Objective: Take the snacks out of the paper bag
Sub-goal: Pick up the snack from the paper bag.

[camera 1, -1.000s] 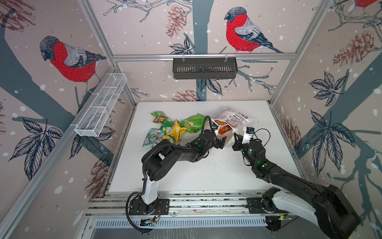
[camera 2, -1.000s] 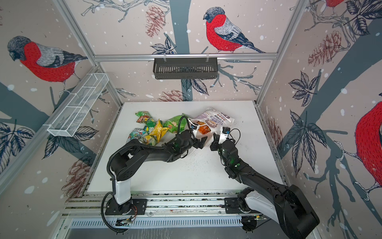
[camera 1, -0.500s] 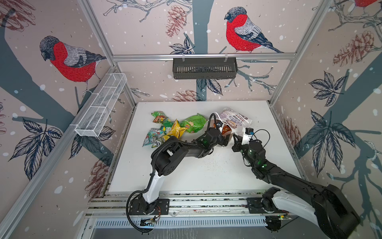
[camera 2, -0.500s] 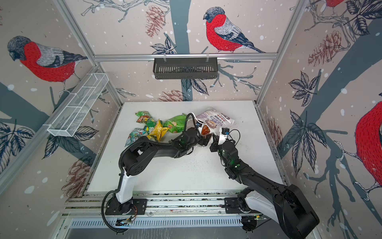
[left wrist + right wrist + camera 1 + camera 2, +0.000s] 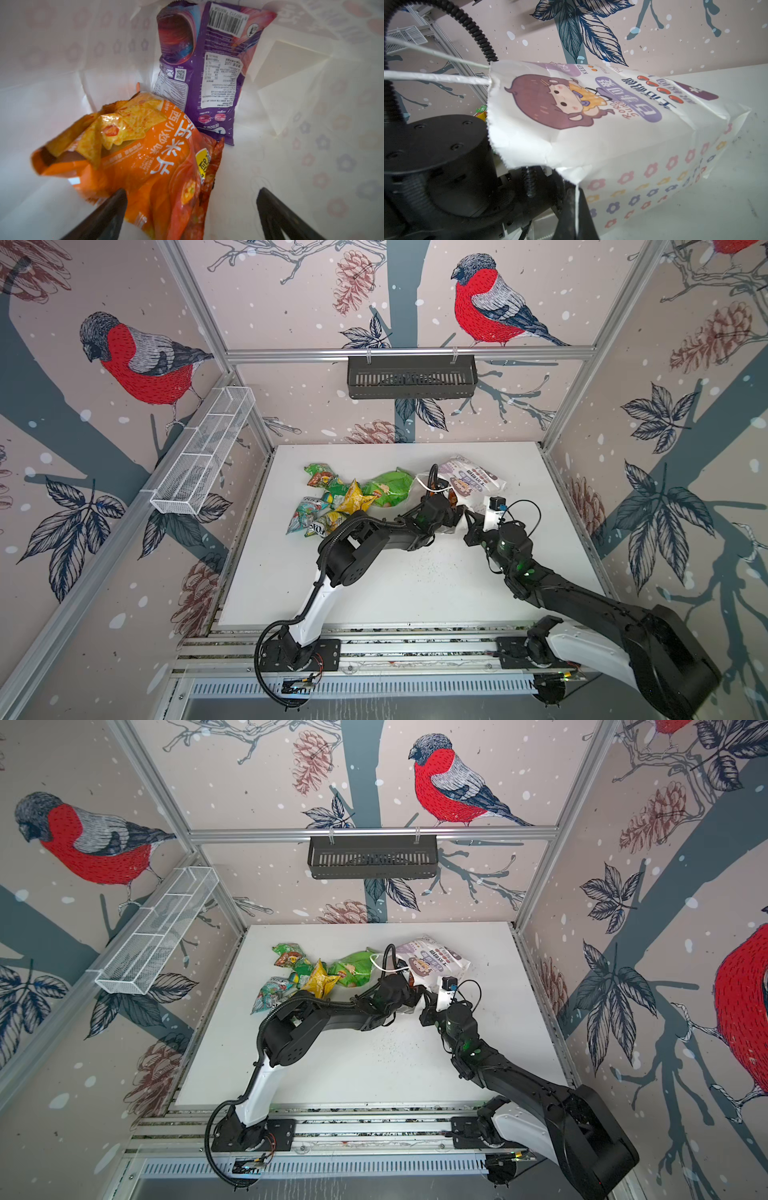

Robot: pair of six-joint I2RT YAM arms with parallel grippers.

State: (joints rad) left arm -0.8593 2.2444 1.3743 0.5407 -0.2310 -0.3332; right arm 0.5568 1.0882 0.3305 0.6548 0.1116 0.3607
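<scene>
The left tool (image 5: 192, 192) is spread inside the paper bag (image 5: 612, 135), an orange packet (image 5: 145, 158) at its fingertips and a purple packet (image 5: 207, 68) farther ahead. The right tool (image 5: 576, 207) is pressed together on the bag's mouth edge. Other snacks (image 5: 353, 497) lie on the table (image 5: 415, 593) behind the left tool.
</scene>
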